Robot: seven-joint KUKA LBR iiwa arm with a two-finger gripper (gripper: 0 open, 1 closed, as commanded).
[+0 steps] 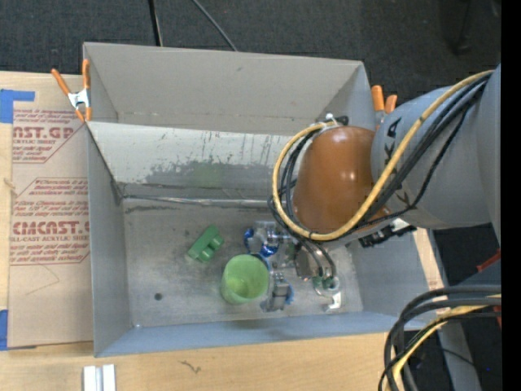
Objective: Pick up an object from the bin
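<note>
Presently the gripper (279,269) is positioned low in the bin (106,243), just beside a round green object (242,279); its opening cannot be told. Approach is judged; centring and closure are required next.

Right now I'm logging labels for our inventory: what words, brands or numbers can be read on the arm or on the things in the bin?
"KA": what the black letters on the arm appear to read; any further letters are not legible.
Green cup, green block, small blue thing: no text can be read on them.
</note>
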